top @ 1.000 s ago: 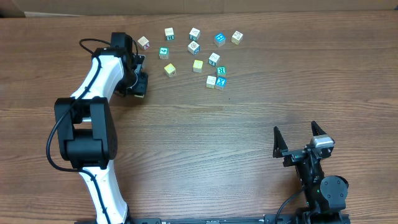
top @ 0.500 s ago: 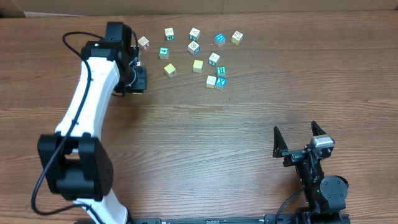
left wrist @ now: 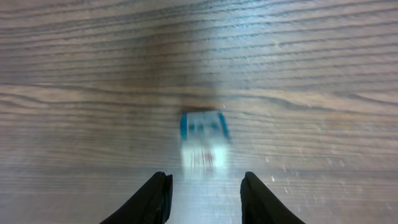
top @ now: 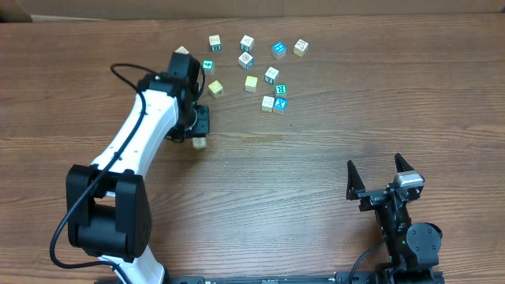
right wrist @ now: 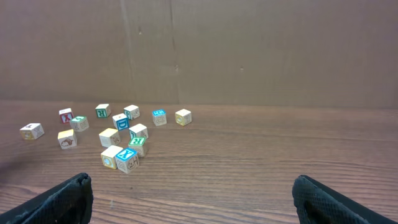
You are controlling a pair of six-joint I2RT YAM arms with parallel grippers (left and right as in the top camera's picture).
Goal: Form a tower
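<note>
Big wooden tabletop [top: 316, 181], and the left arm [top: 146, 126] reaches over its left-middle part, short of the loose letter cubes [top: 246, 60] scattered along the far side. Our read is that the base is being set down here. The trick is to lift off straight up and slow with no sideways nudge, and to leave room around it for bringing in the next cube.

The right fingers [right wrist: 68, 196] are spread wide and empty, parked at the near right. The left fingers [left wrist: 158, 199] stand a little apart and grip a single cube between them.

The cube is held above the tabletop at the left fingertips, well apart from the loose cubes. It looks blue above and pale below, as far as the blur lets us tell.
</note>
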